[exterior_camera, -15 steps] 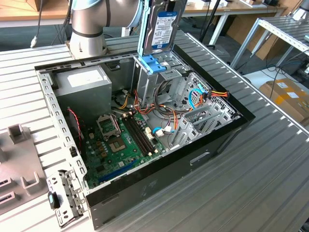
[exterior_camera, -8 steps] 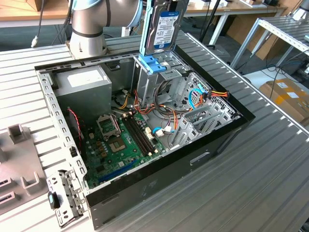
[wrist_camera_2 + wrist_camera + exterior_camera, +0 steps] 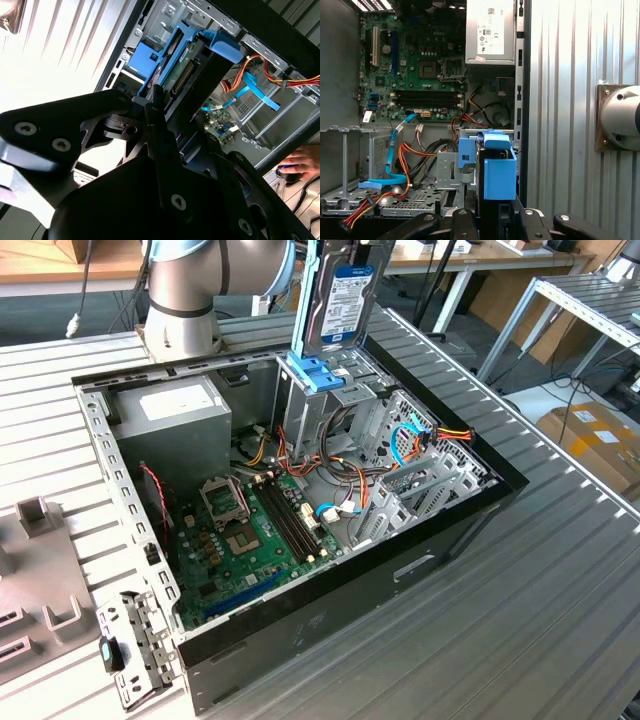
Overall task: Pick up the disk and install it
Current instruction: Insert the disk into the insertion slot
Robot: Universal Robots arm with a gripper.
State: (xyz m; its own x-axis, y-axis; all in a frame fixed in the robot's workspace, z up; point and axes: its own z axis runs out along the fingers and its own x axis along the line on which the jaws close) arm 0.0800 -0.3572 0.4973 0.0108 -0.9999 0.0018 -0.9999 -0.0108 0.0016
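Disk (image 3: 345, 295) over PC case (image 3: 300, 640) (prob. held)

Bright, even light — harsh glare off the table (image 3: 50, 50), second wrist view

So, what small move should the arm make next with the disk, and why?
Probably ease it straight down, slowly. The gripper holds the disk upright in its blue bracket, lower end at the mouth of the metal drive cage, not yet seated.
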